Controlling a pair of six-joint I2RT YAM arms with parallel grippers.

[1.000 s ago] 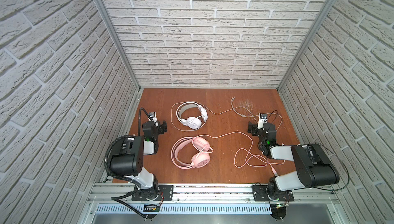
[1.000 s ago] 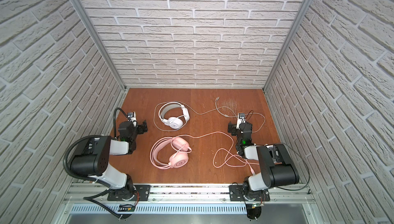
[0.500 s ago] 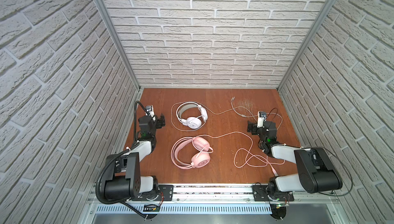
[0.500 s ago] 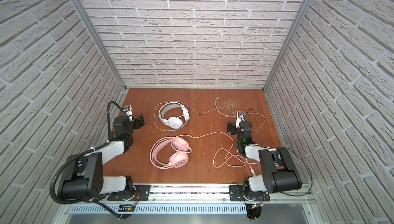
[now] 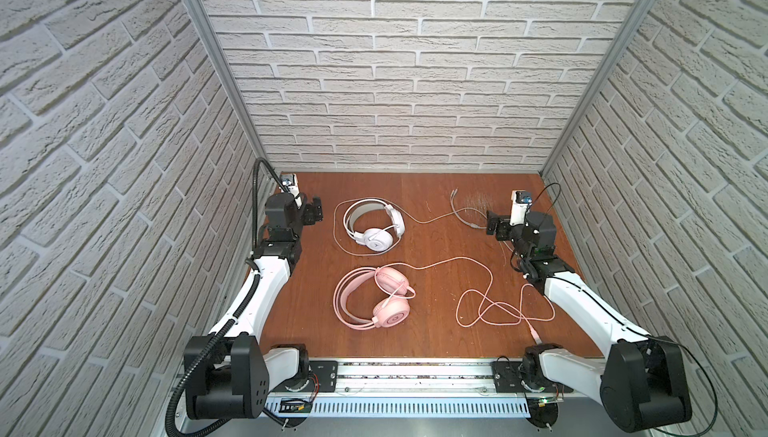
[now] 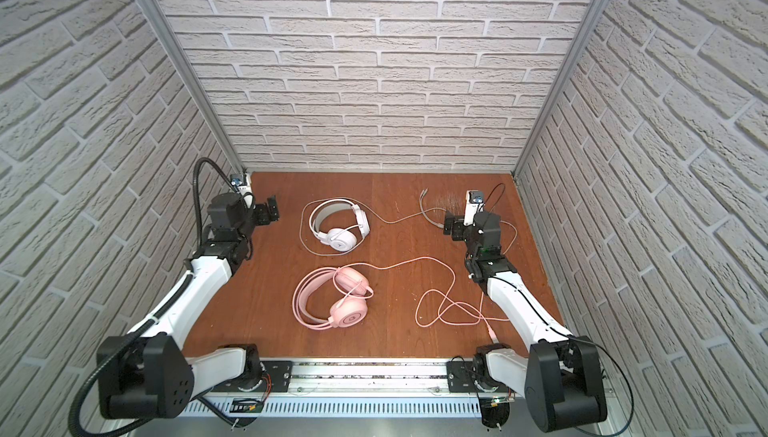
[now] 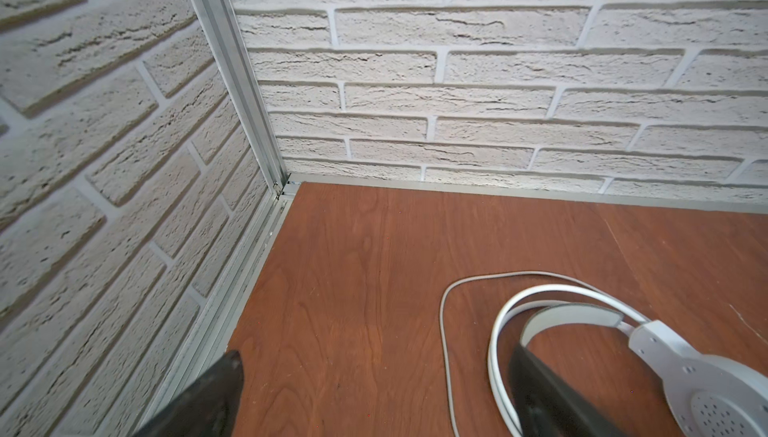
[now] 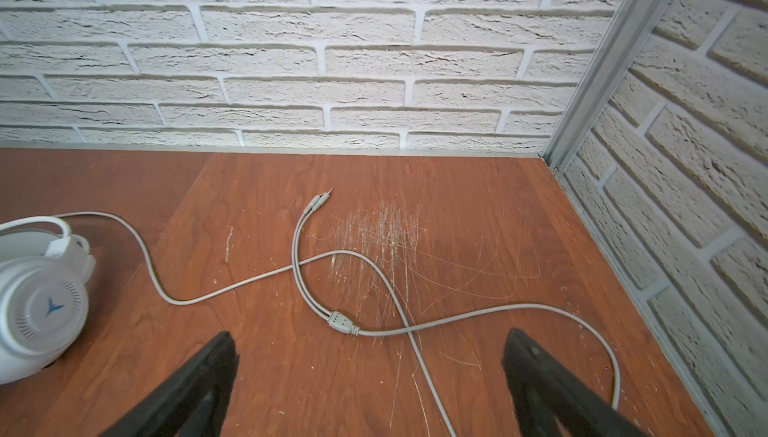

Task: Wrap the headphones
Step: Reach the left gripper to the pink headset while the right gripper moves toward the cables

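Left hand (image 7: 374,393) spread wide and empty above wooden floor (image 7: 353,268), white headphones (image 7: 648,351) beside it.

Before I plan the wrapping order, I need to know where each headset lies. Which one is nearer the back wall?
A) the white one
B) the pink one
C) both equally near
A: in both top views the white headset lies beyond the pink headset, closer to the back wall.

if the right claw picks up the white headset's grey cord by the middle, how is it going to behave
Probably floppy: the grey cord lies in loose curves crossing itself, so both ends would likely sag. Its splitter and twin plugs may dangle and swing. It looks thin, so it could slip between the right claw's wide-open jaws.
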